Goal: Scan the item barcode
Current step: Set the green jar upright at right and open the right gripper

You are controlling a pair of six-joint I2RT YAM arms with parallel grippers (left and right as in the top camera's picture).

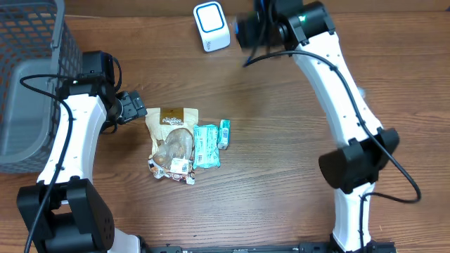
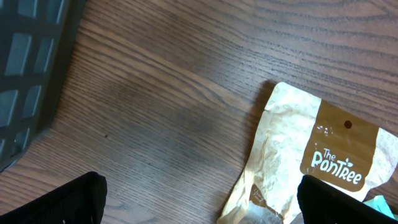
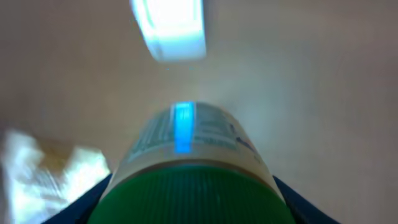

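Note:
My right gripper is shut on a bottle with a ribbed green cap and a pale printed label. A blue stripe of light falls on the label. The white scanner with its glowing face lies just beyond the bottle, blurred. From overhead the right gripper hangs next to the scanner at the table's far edge, and the bottle is lost in blur there. My left gripper stands open at the left edge of a brown Pantree pouch, with wood and part of the pouch in view between its fingers.
A pile of items lies mid-table: the brown pouch, a teal packet, a smaller teal pack and small wrappers. A grey mesh basket stands at the far left, close behind the left arm.

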